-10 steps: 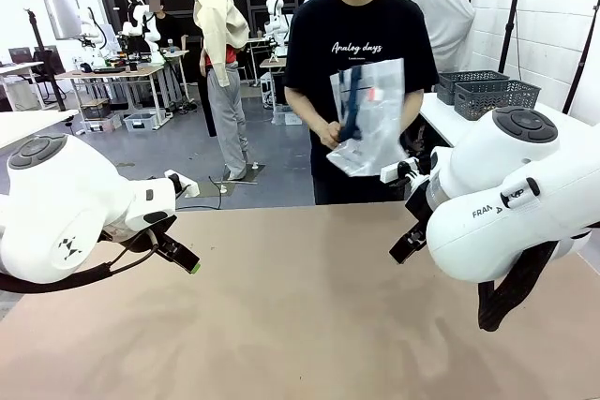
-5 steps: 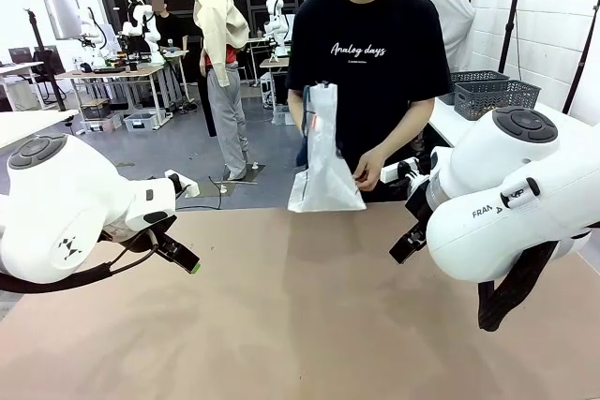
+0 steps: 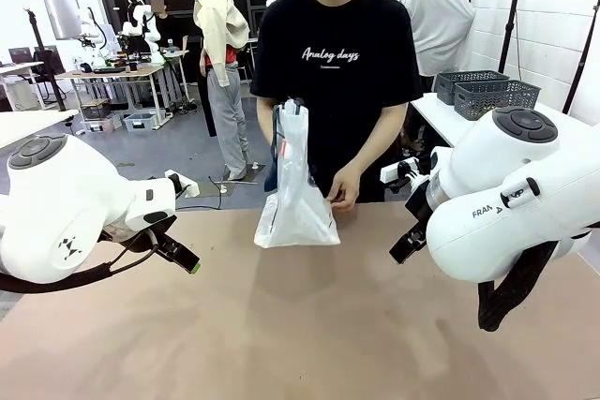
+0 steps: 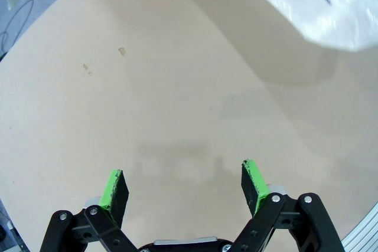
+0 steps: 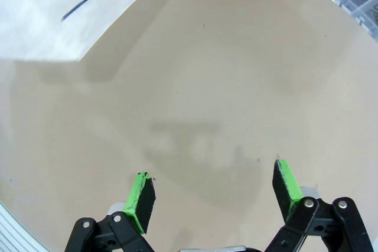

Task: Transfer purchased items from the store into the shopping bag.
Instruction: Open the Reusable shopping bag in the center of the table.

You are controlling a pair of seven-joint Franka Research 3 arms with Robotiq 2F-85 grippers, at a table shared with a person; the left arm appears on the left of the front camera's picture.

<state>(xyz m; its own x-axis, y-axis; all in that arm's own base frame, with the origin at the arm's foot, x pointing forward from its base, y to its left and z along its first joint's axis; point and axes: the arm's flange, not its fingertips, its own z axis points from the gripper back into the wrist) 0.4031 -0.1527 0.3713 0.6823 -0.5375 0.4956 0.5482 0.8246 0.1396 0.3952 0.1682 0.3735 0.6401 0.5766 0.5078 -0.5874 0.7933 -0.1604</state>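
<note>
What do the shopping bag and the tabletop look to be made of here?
The shopping bag looks like thin plastic film, translucent whitish and slightly glossy: its dark handles show through the wall and it creases softly. The tabletop is a smooth, matte tan surface, possibly laminate or coated board. No grain shows, only soft shadows.

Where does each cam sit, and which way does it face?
Front: fixed between the arms, facing across the table at the person holding the shopping bag; left arm and right arm flank the picture.
Left wrist: on that arm, looking down past the open left gripper at the table.
Right wrist: likewise, past the open right gripper.
Shared: every view catches the bag.
</note>
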